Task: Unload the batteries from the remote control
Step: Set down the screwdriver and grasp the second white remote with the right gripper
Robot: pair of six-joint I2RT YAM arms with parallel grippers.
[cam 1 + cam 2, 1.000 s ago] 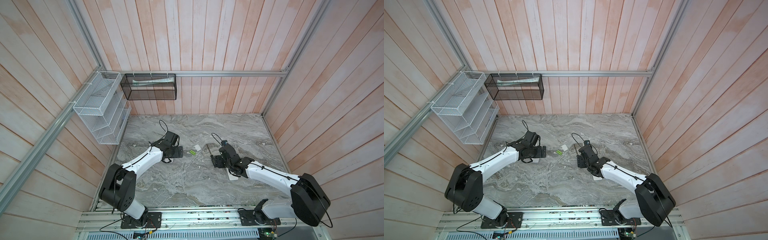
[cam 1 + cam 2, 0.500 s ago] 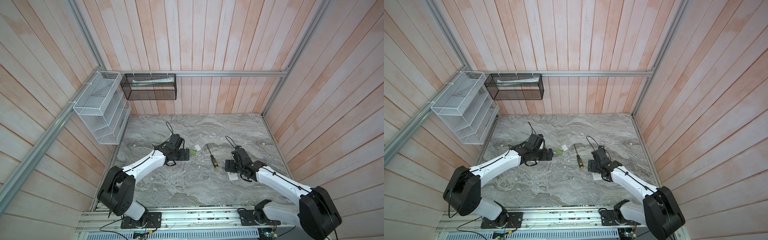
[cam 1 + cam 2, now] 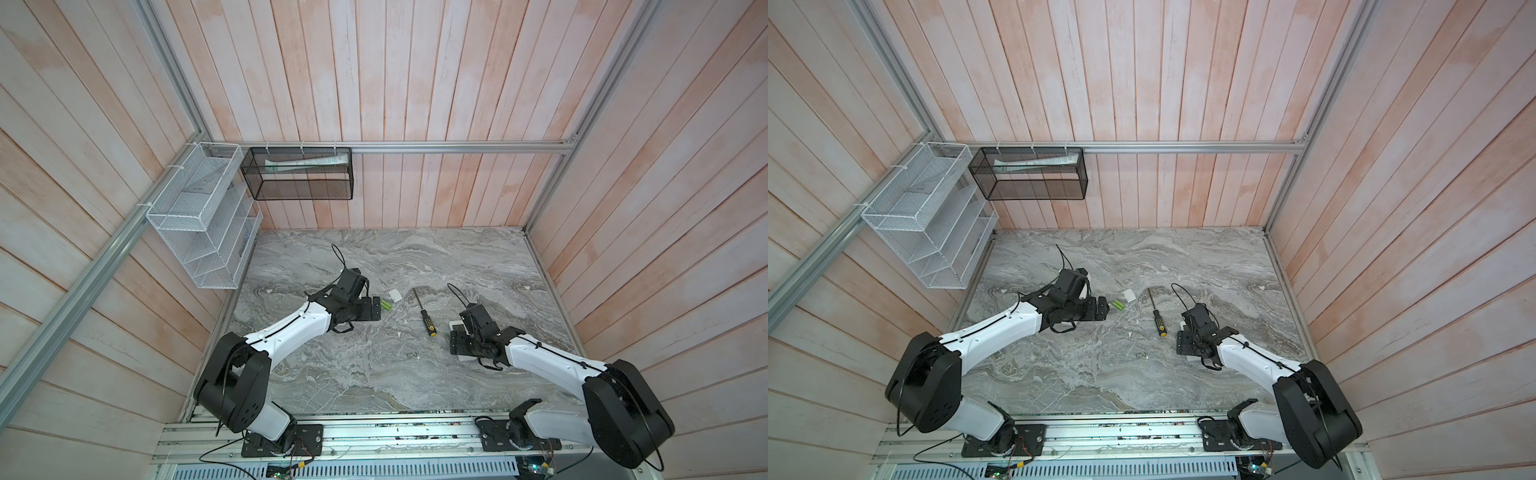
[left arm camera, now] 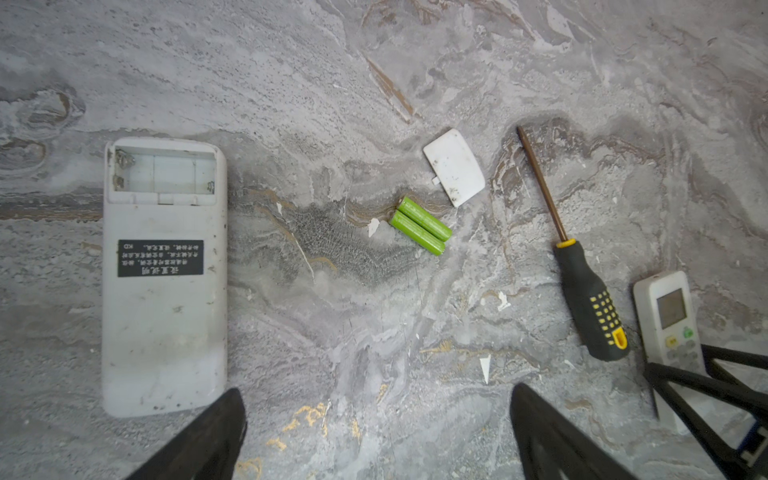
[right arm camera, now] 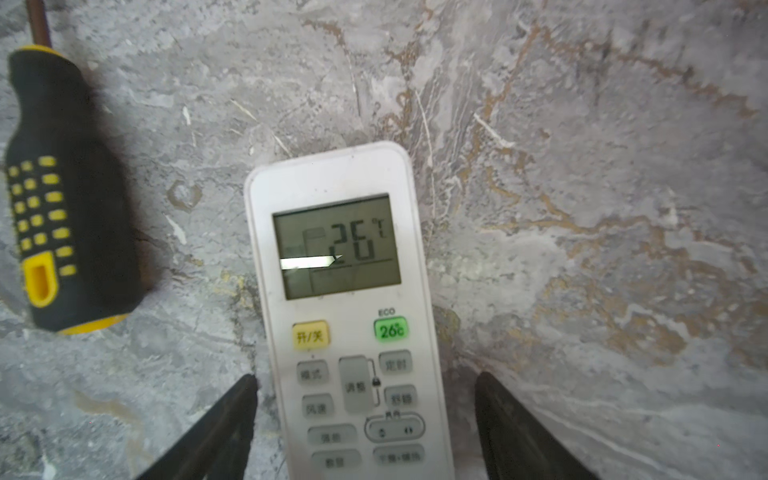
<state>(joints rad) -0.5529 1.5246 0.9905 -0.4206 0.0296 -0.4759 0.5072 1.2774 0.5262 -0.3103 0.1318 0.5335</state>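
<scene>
Two lime green batteries (image 4: 419, 226) lie side by side on the marble, beside a white battery cover (image 4: 455, 166). A white remote control (image 4: 164, 274) lies face down with its battery bay uncovered and empty. My left gripper (image 4: 376, 392) hangs open over bare marble, and in a top view this gripper (image 3: 377, 308) is just left of the batteries (image 3: 387, 306). A second remote control (image 5: 345, 291) lies face up with its display lit. My right gripper (image 5: 365, 377) stands open astride it, with a gap at each finger.
A black-and-yellow-handled screwdriver (image 3: 426, 318) lies on the marble between the two grippers. On the left wall hangs a white wire rack (image 3: 203, 216), and on the back wall a black mesh basket (image 3: 297, 174). Small white chips lie scattered on the table.
The right gripper has left the screwdriver lying mid-table and moved right and nearer, over the face-up remote. The left gripper has moved right, up to the green batteries.
</scene>
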